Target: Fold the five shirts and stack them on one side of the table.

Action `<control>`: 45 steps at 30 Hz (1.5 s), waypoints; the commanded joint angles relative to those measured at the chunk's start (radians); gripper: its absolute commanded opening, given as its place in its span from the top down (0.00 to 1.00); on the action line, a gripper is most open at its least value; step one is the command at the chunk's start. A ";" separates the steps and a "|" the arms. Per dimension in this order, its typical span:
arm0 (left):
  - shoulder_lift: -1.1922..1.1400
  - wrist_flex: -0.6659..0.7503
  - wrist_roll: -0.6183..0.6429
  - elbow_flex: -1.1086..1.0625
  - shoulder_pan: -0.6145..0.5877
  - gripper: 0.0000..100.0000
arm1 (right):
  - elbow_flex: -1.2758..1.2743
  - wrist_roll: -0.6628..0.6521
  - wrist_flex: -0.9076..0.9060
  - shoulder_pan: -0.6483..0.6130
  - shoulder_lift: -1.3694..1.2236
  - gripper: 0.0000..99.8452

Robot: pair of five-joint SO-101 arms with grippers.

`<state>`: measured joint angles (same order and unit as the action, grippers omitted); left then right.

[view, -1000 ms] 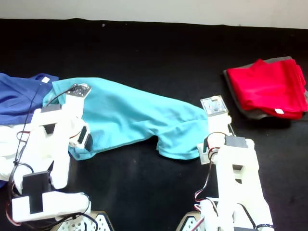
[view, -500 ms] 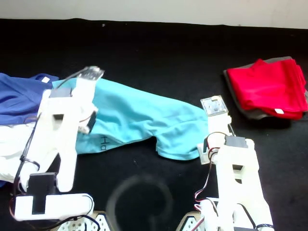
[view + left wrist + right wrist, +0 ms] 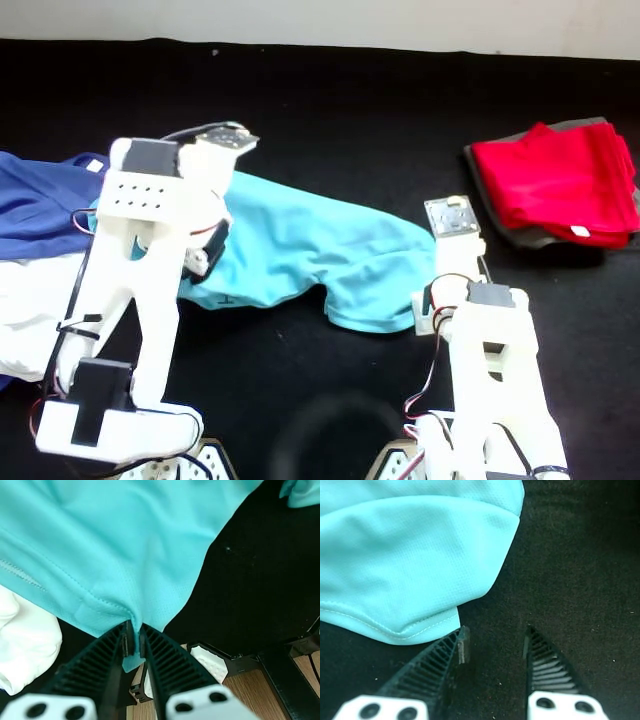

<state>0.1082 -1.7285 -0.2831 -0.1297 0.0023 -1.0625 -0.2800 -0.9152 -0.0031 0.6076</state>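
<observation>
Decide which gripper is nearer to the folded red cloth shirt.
Right. The right gripper is open beside the turquoise cloth shirt at the end toward the folded red cloth shirt; the left gripper grips the turquoise shirt's opposite end.

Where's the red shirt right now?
In the high view the red shirt lies folded on a grey garment at the table's right side, well apart from the teal shirt.

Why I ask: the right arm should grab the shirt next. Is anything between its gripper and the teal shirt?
Nothing visible stands between them. The open right gripper sits over the black table, right beside the teal shirt, with one fingertip almost at the hem.
</observation>
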 commanded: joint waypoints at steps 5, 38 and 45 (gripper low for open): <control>0.033 0.025 -0.003 -0.243 0.007 0.99 | 0.031 0.006 0.012 -0.007 -0.001 0.82; -0.403 0.456 -0.003 -0.268 -0.105 0.81 | 0.257 0.012 0.065 -0.194 -0.495 0.82; -0.352 0.443 0.035 -0.366 0.082 0.81 | 0.302 0.083 0.064 -0.044 -0.581 0.82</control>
<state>-0.2693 -1.2774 -0.2800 -0.4335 -0.0192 -0.7833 -0.2171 -0.8615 -0.1350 0.0537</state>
